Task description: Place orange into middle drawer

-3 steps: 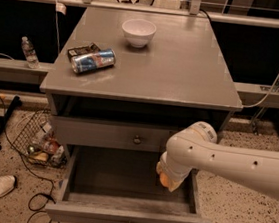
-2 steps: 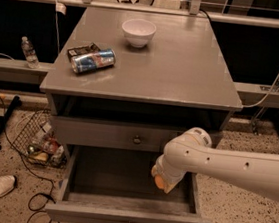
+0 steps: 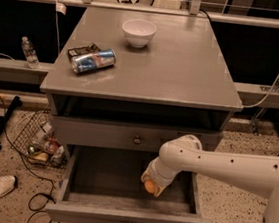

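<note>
As the arm eases left and lower than a second ago, the gripper (image 3: 153,180) now hangs inside the open middle drawer (image 3: 96,179), toward its right side, fingers clamped on the orange (image 3: 149,186). Whether the fruit touches the drawer floor cannot be told, but release looks close. Nothing else lies in the drawer's bare grey box. Up on the grey cabinet (image 3: 184,73), the white bowl (image 3: 138,33) appears empty, a drink can (image 3: 93,61) lying on its side nearby.
</note>
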You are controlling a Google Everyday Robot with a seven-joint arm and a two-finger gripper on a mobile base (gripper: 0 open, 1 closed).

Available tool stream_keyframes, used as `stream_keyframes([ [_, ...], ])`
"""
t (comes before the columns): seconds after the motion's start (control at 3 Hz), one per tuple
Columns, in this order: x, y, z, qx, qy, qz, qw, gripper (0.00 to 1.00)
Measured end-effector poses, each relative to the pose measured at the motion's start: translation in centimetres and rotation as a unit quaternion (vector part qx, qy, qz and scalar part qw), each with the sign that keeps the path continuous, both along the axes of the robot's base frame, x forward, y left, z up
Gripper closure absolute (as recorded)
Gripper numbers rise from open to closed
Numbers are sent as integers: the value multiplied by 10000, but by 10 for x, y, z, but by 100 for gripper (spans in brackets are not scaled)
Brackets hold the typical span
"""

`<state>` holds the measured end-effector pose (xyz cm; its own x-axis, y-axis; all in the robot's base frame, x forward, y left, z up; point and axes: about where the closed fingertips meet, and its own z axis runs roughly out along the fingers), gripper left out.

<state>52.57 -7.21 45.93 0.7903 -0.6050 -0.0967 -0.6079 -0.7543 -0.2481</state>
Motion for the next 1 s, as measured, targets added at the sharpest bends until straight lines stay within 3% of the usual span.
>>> stream_keyframes([
  [0.33,0,8,-21,172,-17,75,9998,100],
  [0.67,2,16,-33,298,-240,-63,9992,100],
  [1.0,4,18,-34,334,-274,-101,9990,84],
])
